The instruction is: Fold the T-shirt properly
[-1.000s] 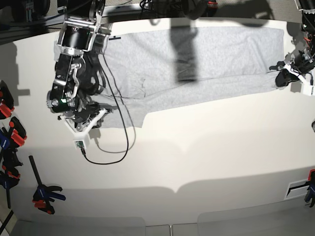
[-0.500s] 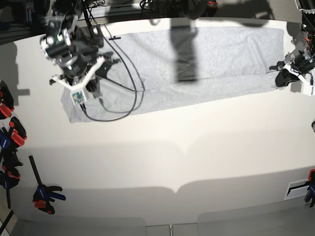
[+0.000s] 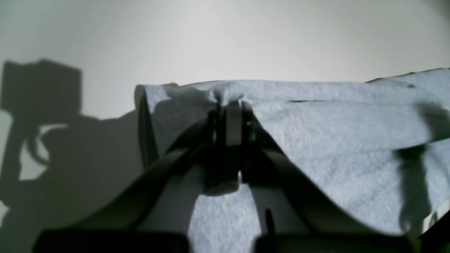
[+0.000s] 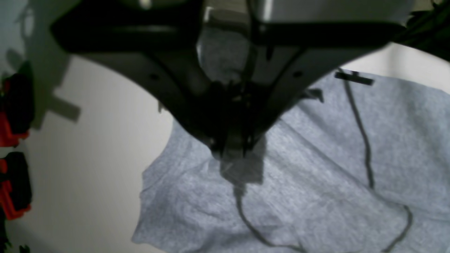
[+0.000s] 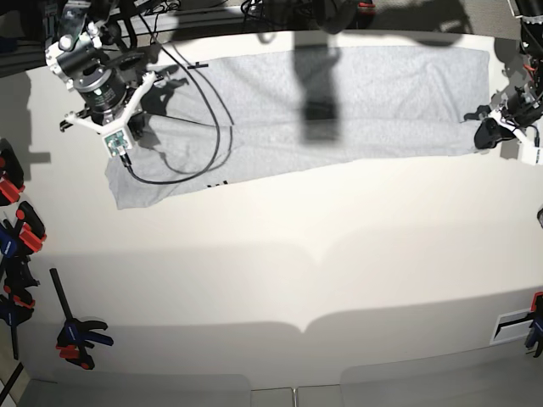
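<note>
White tabletop (image 5: pixel 339 280) fills the base view, the T-shirt (image 5: pixel 382 93) stretched along its far side between 2 grippers. Left wrist view: the left gripper (image 3: pixel 230 105) is clamped on the shirt's hem. Right wrist view: the right gripper (image 4: pixel 233 149) is closed, seemingly pinching cloth. Likely step: stretching flat; next, fold lengthwise.

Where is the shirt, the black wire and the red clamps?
T-shirt (image 5: pixel 382 93), base view, flat middle of the cloth.
black wire (image 5: pixel 216 140), base view, its loop lying on the shirt.
red clamps (image 5: pixel 25 225), base view, a red grip.
</note>
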Robot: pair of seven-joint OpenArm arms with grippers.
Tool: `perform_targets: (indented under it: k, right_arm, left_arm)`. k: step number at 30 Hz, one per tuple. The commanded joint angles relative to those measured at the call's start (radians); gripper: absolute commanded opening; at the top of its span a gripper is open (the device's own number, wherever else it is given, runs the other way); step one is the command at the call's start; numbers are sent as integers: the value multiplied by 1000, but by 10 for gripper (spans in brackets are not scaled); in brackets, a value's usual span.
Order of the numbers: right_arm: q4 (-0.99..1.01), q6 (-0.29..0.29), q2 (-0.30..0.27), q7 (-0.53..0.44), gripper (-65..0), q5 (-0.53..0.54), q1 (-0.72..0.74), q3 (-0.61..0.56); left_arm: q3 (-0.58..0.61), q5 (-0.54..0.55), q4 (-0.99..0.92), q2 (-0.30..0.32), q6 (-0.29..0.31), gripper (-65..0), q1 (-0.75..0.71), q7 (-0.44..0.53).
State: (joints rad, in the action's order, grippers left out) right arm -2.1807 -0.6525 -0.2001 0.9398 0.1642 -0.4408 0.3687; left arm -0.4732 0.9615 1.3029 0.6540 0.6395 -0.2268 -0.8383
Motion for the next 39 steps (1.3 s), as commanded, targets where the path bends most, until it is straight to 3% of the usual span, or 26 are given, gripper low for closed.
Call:
perform_targets:
  k: [1,3,7,11,14,17,19,24,33,39]
  right_arm:
    - [-19,-5,-15,-21,-650,-5,2,5]
    - [-19,-5,-25,-27,-650,-7,2,5]
    - [-19,-5,-24,-26,-650,-6,2,5]
    - [-19,-5,-25,-27,-650,-4,2,5]
    - [-19,-5,-24,-27,-650,-3,2,5]
    - [-19,-5,-25,-27,-650,2,2,5]
    - [-19,-5,-25,-27,-650,5,2,5]
    - [-19,-5,-25,-27,-650,5,2,5]
    - [-19,-5,-25,-27,-650,31,2,5]
    - [-19,-5,-25,-27,-650,30,2,5]
  left_arm:
    - [-12,18,16,26,26,-650,5,-3]
    - [-12,40,16,26,59,-650,4,-39]
    - [-12,155,17,29,59,-650,-28,-113]
    - [-12,172,17,29,59,-650,-76,-124]
    - [-12,148,17,28,59,-650,-104,-41]
    - [-12,64,17,28,59,-650,-123,95]
    - [-12,18,17,27,59,-650,-126,137]
    - [-12,8,17,28,59,-612,-126,135]
    - [-12,8,17,27,59,-612,-125,129]
    - [-12,8,17,27,59,-513,-125,106]
